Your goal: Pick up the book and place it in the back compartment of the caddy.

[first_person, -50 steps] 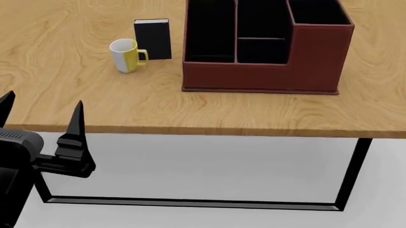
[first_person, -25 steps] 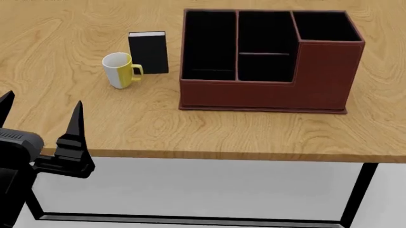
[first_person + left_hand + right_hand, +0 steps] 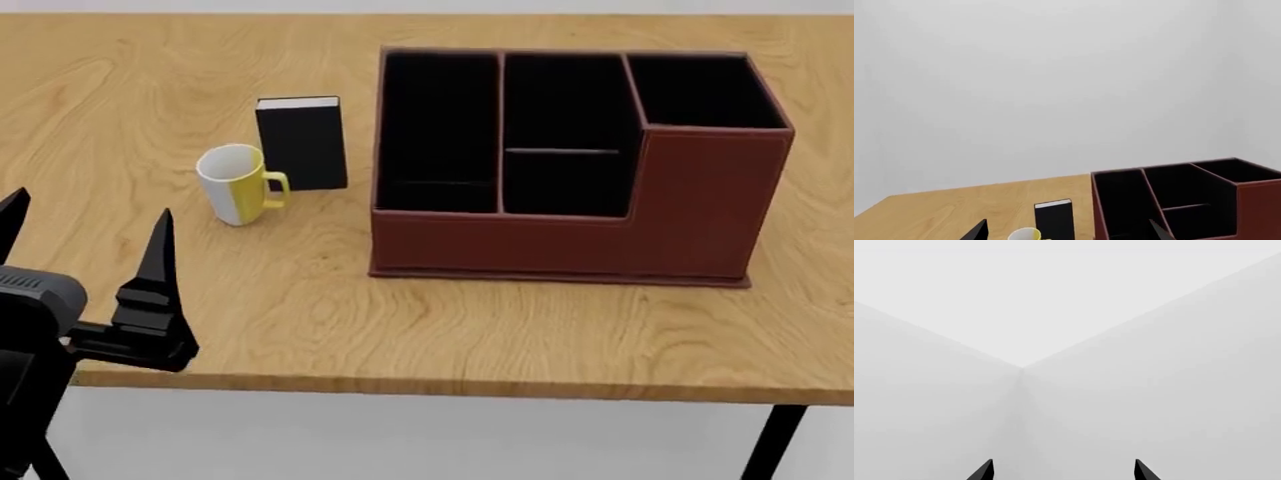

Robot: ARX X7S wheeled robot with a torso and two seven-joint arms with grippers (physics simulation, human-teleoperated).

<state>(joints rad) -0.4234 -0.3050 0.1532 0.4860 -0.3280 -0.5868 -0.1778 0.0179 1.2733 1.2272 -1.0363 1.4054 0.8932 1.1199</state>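
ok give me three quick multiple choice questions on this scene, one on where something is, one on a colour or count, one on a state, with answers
1. Where does the book stand?
A. inside the caddy
B. on the table between the mug and the caddy
C. lying flat at the table's front edge

2. What colours is the mug?
A. yellow and white
B. blue and black
C. all red

3. What state is the left hand in?
A. shut on the book
B. shut on the mug
C. open, holding nothing

Answers:
1 B: the book is upright on the table, just behind the mug and left of the caddy.
2 A: half its wall is white, the rest and the handle yellow.
3 C: its fingers are spread apart near the table's front edge, away from every object.
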